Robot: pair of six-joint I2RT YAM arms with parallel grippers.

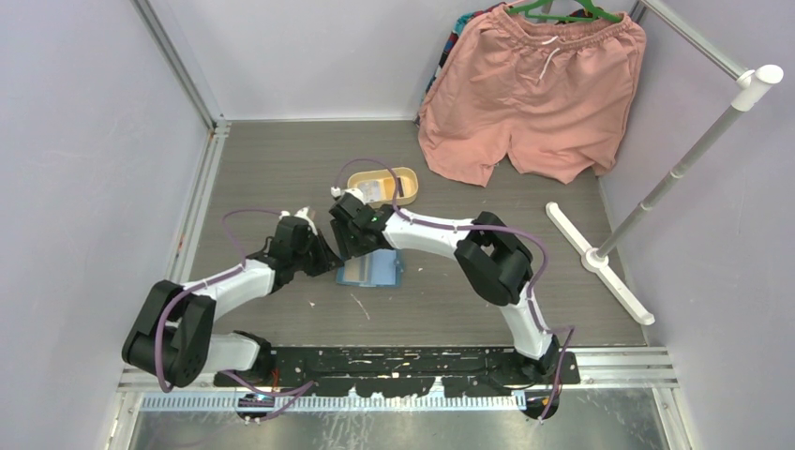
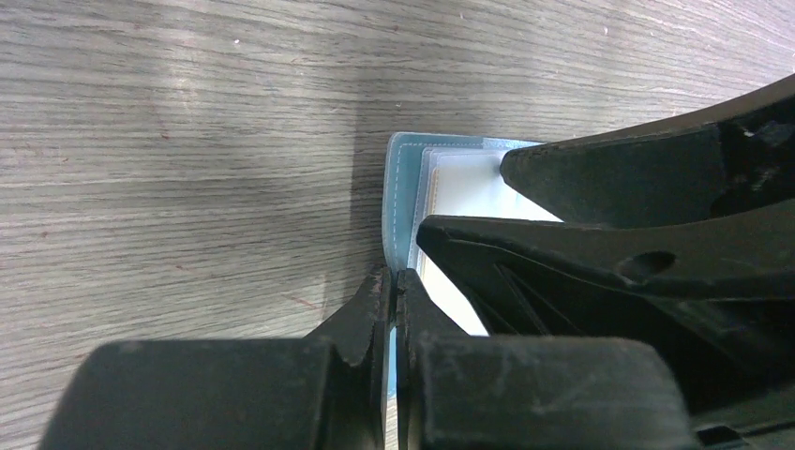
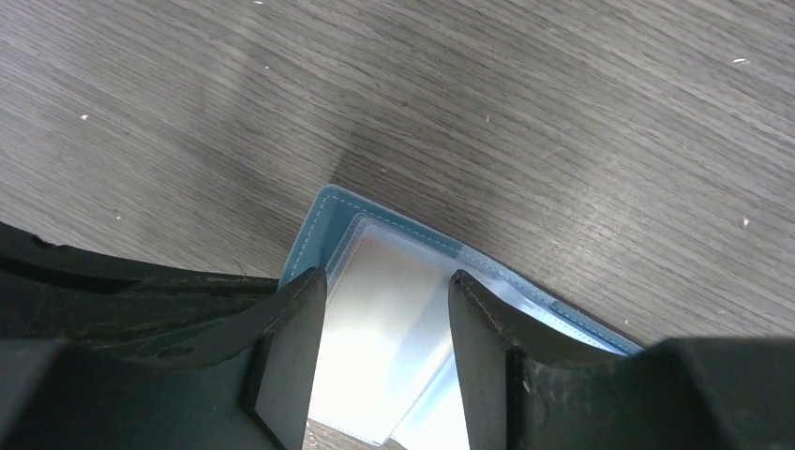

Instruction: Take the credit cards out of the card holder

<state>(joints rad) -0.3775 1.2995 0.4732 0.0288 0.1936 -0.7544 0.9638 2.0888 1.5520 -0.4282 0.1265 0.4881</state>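
Observation:
The teal-blue card holder (image 1: 378,273) lies open on the wooden table between the two arms. My left gripper (image 2: 394,281) is shut on its left edge, and a thin blue strip shows between the fingers. My right gripper (image 3: 382,300) is open, with its fingers either side of a clear pocket of the card holder (image 3: 323,220). A whitish credit card (image 3: 394,281) sits inside that pocket. It also shows in the left wrist view (image 2: 469,183), partly hidden by the right gripper's fingers. In the top view the grippers (image 1: 323,258) (image 1: 354,246) meet at the holder's left side.
A yellow oval tray (image 1: 409,178) stands just behind the grippers, with something whitish in it. Pink shorts (image 1: 534,94) hang at the back right from a white rack (image 1: 600,253). Purple walls stand on both sides.

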